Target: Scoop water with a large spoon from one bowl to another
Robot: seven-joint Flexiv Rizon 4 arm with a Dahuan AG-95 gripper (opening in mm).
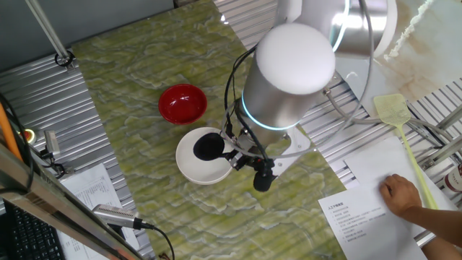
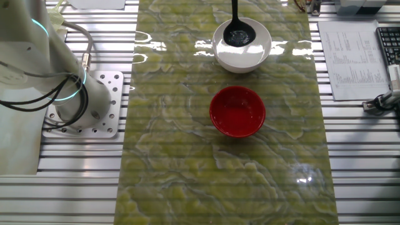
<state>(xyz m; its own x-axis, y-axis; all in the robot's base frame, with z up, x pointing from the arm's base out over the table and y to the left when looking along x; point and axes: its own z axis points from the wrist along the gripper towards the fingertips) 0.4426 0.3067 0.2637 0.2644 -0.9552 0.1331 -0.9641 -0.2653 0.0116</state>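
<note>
The black ladle's round deep scoop (image 2: pixel 237 37) is being held inside the plain white round bowl (image 1: pixel 189 165), beside the small glossy red bowl (image 2: pixel 237 112). The handle is being gripped by the two-finger gripper (image 1: pixel 242 154), its jaws closed on it, above the green marbled table mat (image 2: pixel 175 162).

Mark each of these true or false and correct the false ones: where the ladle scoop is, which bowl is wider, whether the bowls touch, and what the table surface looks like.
1. The large spoon has its scoop inside the white bowl. True.
2. The red bowl is wider than the white bowl. False: the white one is wider.
3. The two bowls touch each other. False: a gap of green marbled mat shows between them.
4. The bowls stand on a green marbled mat. True.
5. The spoon's scoop is red. False: it is black.
</note>
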